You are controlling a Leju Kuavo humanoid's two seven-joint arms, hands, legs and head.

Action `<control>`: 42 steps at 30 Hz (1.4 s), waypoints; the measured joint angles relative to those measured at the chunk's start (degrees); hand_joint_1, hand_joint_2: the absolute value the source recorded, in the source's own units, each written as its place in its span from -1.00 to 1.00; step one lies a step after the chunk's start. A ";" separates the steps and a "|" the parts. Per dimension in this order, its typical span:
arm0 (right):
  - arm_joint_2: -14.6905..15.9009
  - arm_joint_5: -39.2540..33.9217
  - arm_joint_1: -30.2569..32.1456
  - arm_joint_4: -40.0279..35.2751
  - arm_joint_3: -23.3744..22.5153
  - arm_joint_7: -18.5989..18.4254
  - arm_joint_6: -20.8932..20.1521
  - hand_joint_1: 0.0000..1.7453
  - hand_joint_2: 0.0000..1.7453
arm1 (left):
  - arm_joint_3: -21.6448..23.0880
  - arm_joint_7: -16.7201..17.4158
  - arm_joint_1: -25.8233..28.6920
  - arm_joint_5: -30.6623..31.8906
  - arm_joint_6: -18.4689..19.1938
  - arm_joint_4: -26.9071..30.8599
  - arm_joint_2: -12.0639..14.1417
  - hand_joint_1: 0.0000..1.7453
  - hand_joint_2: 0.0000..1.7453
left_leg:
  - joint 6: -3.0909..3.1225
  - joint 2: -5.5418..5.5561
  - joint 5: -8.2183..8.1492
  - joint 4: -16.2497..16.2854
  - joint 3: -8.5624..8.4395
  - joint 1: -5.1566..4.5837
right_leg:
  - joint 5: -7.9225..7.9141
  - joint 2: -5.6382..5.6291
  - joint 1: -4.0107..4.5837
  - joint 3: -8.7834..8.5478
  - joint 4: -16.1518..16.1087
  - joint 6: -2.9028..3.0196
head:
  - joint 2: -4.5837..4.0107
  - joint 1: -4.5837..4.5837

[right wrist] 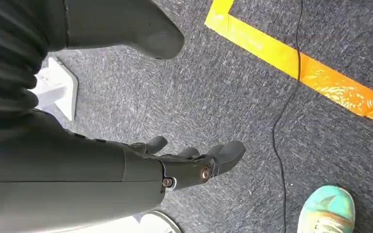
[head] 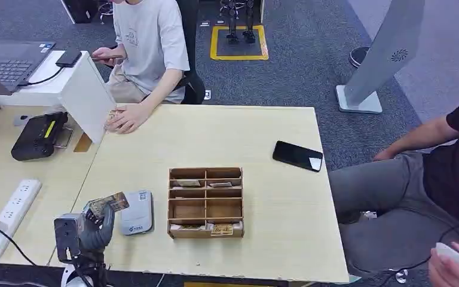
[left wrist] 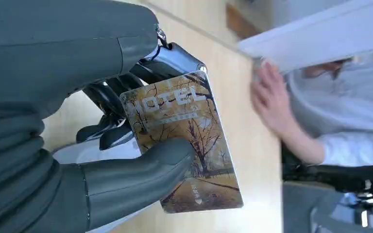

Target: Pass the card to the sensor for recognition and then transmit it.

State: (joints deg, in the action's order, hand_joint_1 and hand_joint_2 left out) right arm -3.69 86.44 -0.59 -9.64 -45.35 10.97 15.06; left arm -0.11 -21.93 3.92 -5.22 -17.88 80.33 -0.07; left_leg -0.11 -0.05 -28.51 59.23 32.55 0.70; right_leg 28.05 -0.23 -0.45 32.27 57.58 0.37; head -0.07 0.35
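I have the hotel key card (left wrist: 184, 145) pinched in my left hand (head: 95, 230), thumb (left wrist: 141, 170) pressed on its printed face and the darker fingers (left wrist: 107, 131) behind it, so most of the card sticks out past the fingertips. In the head view the card (head: 109, 204) hangs just beside the grey card reader (head: 137, 211), which lies flat on the table (head: 263, 137) a little beyond the fingers. I judge I am in the presenting step: next I need to bring the card's face down over the reader (keeping the pinch firm), then pass it on. My right hand (right wrist: 194, 162) hangs over the carpet, fingers loosely apart, grasping nothing. The wooden card organizer (head: 205, 202) sits further out from the fingers, past the reader
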 joint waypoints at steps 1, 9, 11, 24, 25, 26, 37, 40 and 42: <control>0.00 0.09 -0.02 0.00 0.07 0.00 -0.02 -1.00 1.00 | -0.17 -0.98 -0.18 0.59 -0.39 0.66 0.07 1.00 1.00 | 0.00 0.00 0.01 0.00 0.00 0.00 | 0.00 0.00 0.00 0.00 0.00 0.00 | 0.00 0.00; 0.00 1.42 -1.35 -0.02 1.33 -0.22 -1.99 -1.00 1.00 | -0.90 -5.65 -4.81 11.28 -4.12 6.22 3.25 1.00 1.00 | -0.01 0.01 0.07 0.00 -0.02 0.01 | -0.03 0.00 0.01 -0.01 0.01 0.00 | 0.00 0.00; 0.00 1.90 -1.55 -0.09 1.74 -0.37 -2.57 -1.00 1.00 | -0.87 -7.14 -6.11 18.81 -6.51 7.12 4.75 1.00 1.00 | -0.03 0.01 0.08 0.00 -0.01 0.01 | -0.03 -0.01 0.01 0.00 0.01 0.00 | 0.00 0.02; 0.39 2.97 -2.95 -0.59 5.31 -0.52 -5.03 -1.00 1.00 | 2.91 0.18 -21.51 50.23 -14.95 8.17 17.99 1.00 1.00 | -0.02 0.00 0.12 0.01 -0.01 0.02 | -0.05 -0.03 0.06 0.02 0.04 0.01 | 0.00 0.02; 0.46 2.97 -3.00 -0.61 5.57 -0.52 -5.03 -1.00 1.00 | 3.56 0.70 -22.76 51.97 -15.51 7.78 18.92 1.00 1.00 | -0.02 -0.01 0.12 0.01 -0.01 0.01 | -0.05 -0.04 0.05 0.02 0.04 0.01 | 0.00 0.00; 0.50 2.97 -3.02 -0.63 5.71 -0.52 -5.03 -1.00 1.00 | 4.15 1.07 -23.93 53.21 -15.86 7.32 19.72 1.00 1.00 | -0.02 -0.01 0.12 0.01 -0.01 0.01 | -0.05 -0.04 0.06 0.02 0.04 0.01 | 0.00 0.00; 0.72 2.71 -3.06 -0.74 7.10 -0.52 -4.96 -1.00 1.00 | 8.59 3.26 -28.19 57.85 -17.05 4.72 24.02 1.00 1.00 | -0.02 -0.02 0.11 0.01 0.01 0.01 | -0.05 -0.07 0.05 0.07 0.04 0.01 | 0.00 0.02; 0.74 2.54 -3.05 -0.74 7.17 -0.55 -4.96 -1.00 1.00 | 8.98 3.68 -28.44 58.07 -17.05 4.24 24.22 1.00 1.00 | -0.02 -0.03 0.11 0.01 0.01 0.02 | -0.05 -0.07 0.05 0.07 0.04 0.01 | 0.00 0.00; 0.74 2.45 -3.05 -0.74 7.28 -0.72 -4.96 -1.00 1.00 | 9.47 4.07 -28.80 58.03 -16.94 3.84 24.52 1.00 1.00 | -0.02 -0.03 0.11 0.01 0.01 0.02 | -0.05 -0.08 0.05 0.07 0.04 0.01 | 0.00 0.00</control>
State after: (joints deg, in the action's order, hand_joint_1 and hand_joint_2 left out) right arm -2.95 88.89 -3.65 -10.38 -38.07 10.25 10.10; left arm 9.36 -17.86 -24.88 52.81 -34.82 84.17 24.46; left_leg -0.13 -0.08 -28.40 59.24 32.56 0.72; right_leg 28.00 -0.30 -0.39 32.34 57.62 0.38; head -0.07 0.35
